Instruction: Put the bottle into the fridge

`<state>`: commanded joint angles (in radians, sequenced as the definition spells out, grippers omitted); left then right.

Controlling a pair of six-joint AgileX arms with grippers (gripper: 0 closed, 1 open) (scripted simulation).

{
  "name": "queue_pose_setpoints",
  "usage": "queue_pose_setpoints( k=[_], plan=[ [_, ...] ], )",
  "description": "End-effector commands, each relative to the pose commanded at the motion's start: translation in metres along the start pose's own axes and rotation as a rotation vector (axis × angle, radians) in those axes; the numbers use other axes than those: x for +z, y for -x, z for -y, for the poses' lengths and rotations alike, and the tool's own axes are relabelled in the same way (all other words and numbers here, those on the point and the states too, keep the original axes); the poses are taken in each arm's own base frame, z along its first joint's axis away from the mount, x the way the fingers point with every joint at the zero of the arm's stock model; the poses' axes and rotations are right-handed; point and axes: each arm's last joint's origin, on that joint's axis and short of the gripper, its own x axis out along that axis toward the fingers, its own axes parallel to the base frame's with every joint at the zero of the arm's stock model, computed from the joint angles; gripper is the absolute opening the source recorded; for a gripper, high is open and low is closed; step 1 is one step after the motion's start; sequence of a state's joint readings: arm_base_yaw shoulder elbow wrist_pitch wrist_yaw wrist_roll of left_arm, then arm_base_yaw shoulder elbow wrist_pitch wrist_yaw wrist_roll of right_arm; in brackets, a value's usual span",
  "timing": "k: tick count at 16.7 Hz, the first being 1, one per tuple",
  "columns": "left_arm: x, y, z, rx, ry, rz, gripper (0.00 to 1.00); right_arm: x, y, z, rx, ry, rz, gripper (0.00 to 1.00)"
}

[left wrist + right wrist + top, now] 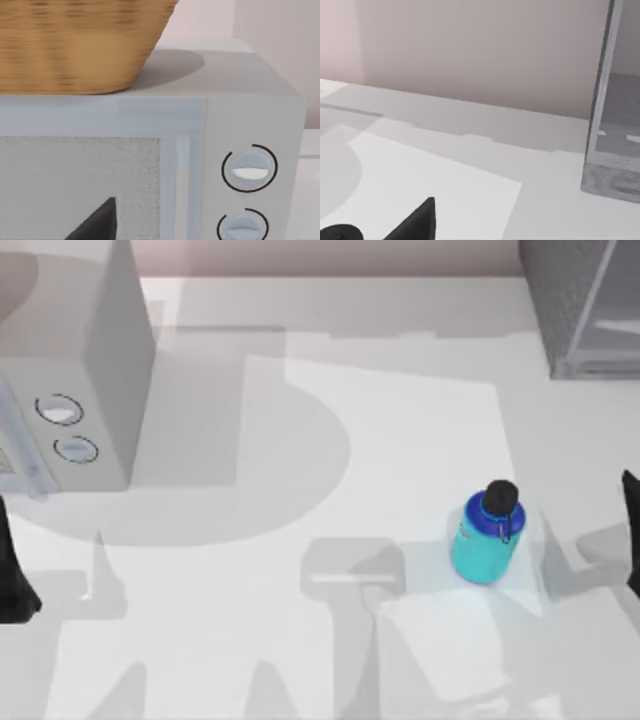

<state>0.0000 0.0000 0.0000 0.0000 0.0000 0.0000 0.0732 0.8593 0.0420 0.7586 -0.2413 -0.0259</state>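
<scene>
Turquoise bottle (487, 537): squat body, dark blue collar with a small loop, round black cap. Stands upright on the white table (300, 640), toward the right edge and somewhat nearer the front edge than the back. Free of any grip; nothing touches it. Its black cap also shows at the edge of the right wrist view.

Fridge (585, 305): dark grey speckled cabinet with a lighter framed door panel, at the back right corner of the table, well apart from the bottle. The door appears shut, so by my judgement it must be opened before the bottle can go in; the bottle sits on the fridge's side of the table, which favours the right arm.

Right gripper (630, 530): at the right edge of the table, near the bottle but apart from it, holding nothing. Whether its fingers are wide or narrow I cannot tell.

Left gripper (12, 575): parked at the left edge of the table, just in front of the microwave, empty-handed as far as can be seen; finger spread cannot be told.

Microwave (75, 380): pale grey box with two round dials, at the back left corner. A wicker basket (75, 45) rests on top of it.

Task state, as judged: not begun; bottle ungrasped.
</scene>
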Motion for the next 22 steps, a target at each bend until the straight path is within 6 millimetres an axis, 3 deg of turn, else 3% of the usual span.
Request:
queue_pose_setpoints(
  k=[9, 16, 22],
  plan=[
    [0.000, 0.000, 0.000, 0.000, 0.000, 0.000, 1.00, -0.051, -0.036, -0.011, 0.277, 0.029, -0.091, 1.00],
    [0.000, 0.000, 0.000, 0.000, 0.000, 0.000, 1.00, -0.085, -0.040, -0.021, 0.426, 0.037, -0.126, 1.00],
    [0.000, 0.000, 0.000, 0.000, 0.000, 0.000, 1.00, -0.091, -0.039, -0.024, 0.453, 0.038, -0.131, 1.00]
  ],
)
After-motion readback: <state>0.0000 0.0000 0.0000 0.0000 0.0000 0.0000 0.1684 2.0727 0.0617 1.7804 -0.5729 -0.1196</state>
